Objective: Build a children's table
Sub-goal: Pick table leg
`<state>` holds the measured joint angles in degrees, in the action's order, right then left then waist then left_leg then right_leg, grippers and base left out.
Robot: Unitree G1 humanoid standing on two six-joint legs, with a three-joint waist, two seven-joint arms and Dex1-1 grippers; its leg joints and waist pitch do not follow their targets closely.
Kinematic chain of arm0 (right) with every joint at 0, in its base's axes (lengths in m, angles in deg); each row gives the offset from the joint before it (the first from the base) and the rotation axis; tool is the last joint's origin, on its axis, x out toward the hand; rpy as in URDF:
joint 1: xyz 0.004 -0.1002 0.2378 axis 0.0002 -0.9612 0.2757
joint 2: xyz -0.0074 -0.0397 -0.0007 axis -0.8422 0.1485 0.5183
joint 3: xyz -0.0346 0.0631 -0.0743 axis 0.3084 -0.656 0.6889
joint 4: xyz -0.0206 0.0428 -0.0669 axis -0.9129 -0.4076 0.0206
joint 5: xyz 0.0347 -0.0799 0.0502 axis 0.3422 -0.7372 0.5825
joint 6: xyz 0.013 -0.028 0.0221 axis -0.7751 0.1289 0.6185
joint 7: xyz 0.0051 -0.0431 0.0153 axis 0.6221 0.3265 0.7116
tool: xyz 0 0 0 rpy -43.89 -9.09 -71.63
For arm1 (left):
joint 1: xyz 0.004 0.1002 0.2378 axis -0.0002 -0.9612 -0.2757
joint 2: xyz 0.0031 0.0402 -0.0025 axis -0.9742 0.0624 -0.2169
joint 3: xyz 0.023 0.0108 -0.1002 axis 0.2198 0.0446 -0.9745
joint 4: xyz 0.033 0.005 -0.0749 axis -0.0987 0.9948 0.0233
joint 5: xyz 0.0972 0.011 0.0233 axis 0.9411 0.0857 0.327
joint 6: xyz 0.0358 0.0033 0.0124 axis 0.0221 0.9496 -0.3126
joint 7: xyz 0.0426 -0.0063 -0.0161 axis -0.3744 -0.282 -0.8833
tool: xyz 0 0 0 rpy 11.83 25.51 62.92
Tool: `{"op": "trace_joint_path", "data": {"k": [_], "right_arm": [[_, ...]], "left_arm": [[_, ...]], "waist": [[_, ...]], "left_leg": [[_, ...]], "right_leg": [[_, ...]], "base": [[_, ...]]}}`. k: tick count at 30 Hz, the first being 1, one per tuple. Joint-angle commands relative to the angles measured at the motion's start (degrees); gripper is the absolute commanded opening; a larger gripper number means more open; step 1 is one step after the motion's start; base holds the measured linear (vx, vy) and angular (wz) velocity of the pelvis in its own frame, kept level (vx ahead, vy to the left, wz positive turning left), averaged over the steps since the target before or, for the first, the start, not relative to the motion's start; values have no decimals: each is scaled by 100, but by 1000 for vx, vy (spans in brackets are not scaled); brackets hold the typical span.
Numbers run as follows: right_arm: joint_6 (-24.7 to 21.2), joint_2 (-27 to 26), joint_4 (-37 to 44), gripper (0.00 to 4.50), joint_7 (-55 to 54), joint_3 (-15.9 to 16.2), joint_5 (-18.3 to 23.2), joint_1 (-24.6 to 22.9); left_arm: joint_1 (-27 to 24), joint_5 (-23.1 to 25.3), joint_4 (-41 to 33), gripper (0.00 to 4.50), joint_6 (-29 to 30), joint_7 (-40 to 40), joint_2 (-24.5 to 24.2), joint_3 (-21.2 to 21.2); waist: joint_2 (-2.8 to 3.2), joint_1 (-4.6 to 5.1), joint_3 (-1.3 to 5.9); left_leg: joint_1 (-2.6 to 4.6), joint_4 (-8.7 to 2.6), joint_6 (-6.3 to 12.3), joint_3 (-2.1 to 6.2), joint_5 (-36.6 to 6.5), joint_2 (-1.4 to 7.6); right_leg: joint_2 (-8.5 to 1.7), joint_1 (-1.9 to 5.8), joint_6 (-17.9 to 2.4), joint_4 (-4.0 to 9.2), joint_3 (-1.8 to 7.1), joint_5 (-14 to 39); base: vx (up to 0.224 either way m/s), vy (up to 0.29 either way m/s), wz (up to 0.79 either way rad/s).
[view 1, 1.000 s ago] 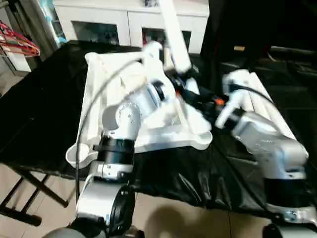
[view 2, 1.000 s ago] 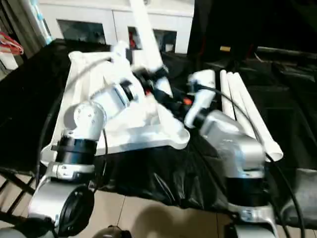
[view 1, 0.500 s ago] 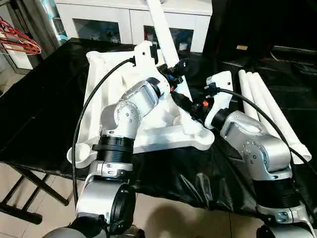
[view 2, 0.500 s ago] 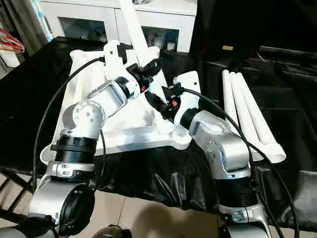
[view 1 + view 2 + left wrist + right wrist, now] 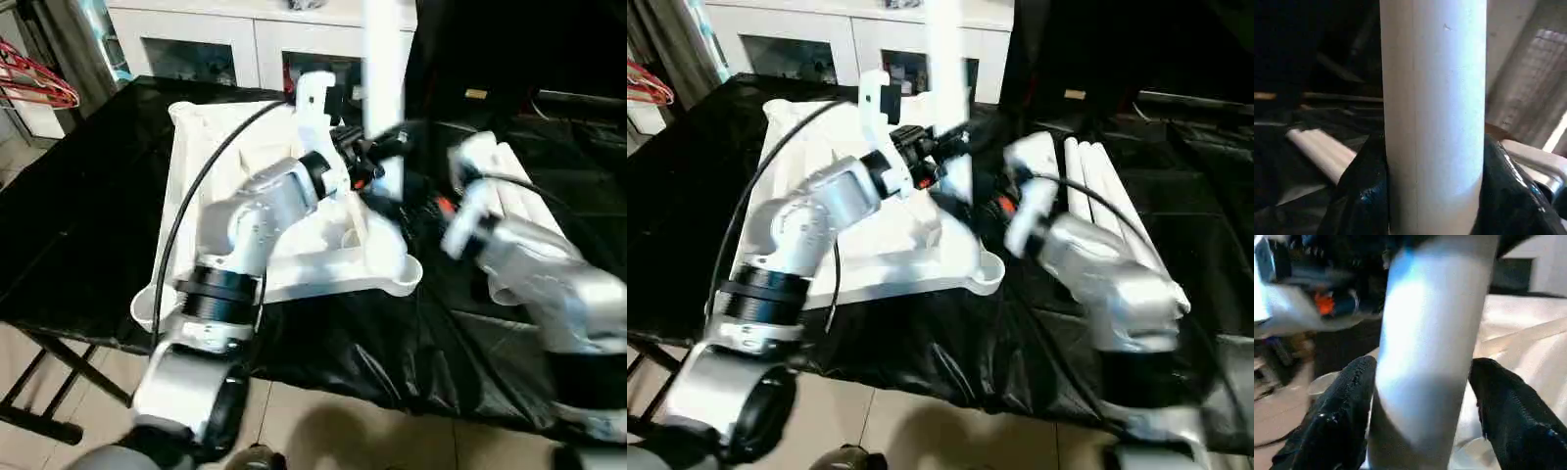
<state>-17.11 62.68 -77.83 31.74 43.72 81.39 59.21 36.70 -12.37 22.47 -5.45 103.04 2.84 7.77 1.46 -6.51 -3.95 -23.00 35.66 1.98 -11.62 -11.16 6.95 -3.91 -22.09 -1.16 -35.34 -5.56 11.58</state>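
The children's table top (image 5: 220,147) lies underside up on a black-covered table. One white leg (image 5: 384,88) stands upright over its near right corner socket (image 5: 392,264). My left gripper (image 5: 380,157) is shut on this leg; in the left wrist view the leg (image 5: 1432,98) sits tight between both black fingers (image 5: 1364,196). My right gripper (image 5: 426,196) sits lower on the same leg (image 5: 1425,333), blurred. Its fingers (image 5: 1508,421) stand on either side of the leg with a small gap on one side. Three more legs (image 5: 1097,186) lie side by side to the right.
A white glass-door cabinet (image 5: 245,39) stands behind the table. Red hangers (image 5: 34,88) hang at the far left. A black cable (image 5: 196,196) loops from my left forearm over the table top. The black cloth's near edge (image 5: 343,362) drops to the tiled floor.
The leg has swung from leaning left to upright. My right gripper has spread its fingers around it, and the right arm has shifted right. The left gripper keeps its grip.
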Motion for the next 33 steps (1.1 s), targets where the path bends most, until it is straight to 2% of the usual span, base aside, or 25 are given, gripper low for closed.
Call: {"op": "trace_joint_path", "data": {"k": [1, 2, 4, 10, 13, 25, 27, 32, 33], "right_arm": [[-139, 118, 234, 358, 280, -6, 192, -18], [-272, 238, 342, 358, 527, -5, 386, -61], [-359, 355, 411, 358, 744, 17, 539, -90], [-482, 557, 514, 358, 1083, 179, 641, -160], [-517, 655, 558, 358, 1192, 259, 634, -203], [-582, 792, 473, 358, 1308, 392, 590, -204], [-589, 807, 474, 331, 1328, 395, 602, -208], [-659, 849, 455, 298, 1391, 438, 626, -228], [-673, 853, 450, 277, 1398, 446, 630, -230]], "left_arm": [[37, -140, -155, 188, 125, 286, -70, 100], [53, -263, -241, 188, 219, 582, -147, 140], [75, -399, -333, 188, 301, 875, -227, 176], [2, -609, -613, 188, 477, 1533, -401, 343], [-19, -628, -652, 188, 492, 1579, -416, 362], [-151, -659, -887, 188, 610, 1941, -526, 581], [-156, -647, -881, 188, 605, 1940, -525, 585], [-158, -604, -874, 188, 600, 1967, -541, 587], [-158, -598, -878, 188, 600, 1968, -543, 590]], "waist": [[-133, -25, 466], [-149, -24, 468], [-137, -37, 464], [-141, -42, 462], [-153, -38, 465], [-150, -35, 452], [-157, -31, 452], [-151, -35, 451], [-153, -40, 451]], "left_leg": [[171, -376, 474, 352, -321, 741], [176, -378, 464, 349, -329, 747], [175, -376, 457, 351, -315, 746], [172, -377, 360, 349, -358, 742], [174, -372, 374, 348, -307, 747], [168, -371, 262, 352, -455, 737], [169, -370, 246, 352, -462, 739], [177, -368, 209, 351, -523, 737], [173, -367, 202, 354, -523, 737]], "right_leg": [[-780, 294, -1426, 340, 431, 297], [-780, 288, -1418, 344, 435, 342], [-774, 282, -1383, 344, 434, 437], [-781, 283, -1352, 358, 435, 612], [-777, 274, -1370, 346, 433, 525], [-772, 268, -1270, 382, 437, 923], [-772, 265, -1269, 383, 438, 915], [-775, 261, -1265, 386, 441, 966], [-778, 267, -1257, 385, 441, 974]], "base": [[0, 0, 0], [0, 0, 0], [0, 0, 0], [0, 0, 0], [0, 0, 0], [0, 0, 0], [0, 0, 0], [0, 0, 0], [0, 0, 0]]}}
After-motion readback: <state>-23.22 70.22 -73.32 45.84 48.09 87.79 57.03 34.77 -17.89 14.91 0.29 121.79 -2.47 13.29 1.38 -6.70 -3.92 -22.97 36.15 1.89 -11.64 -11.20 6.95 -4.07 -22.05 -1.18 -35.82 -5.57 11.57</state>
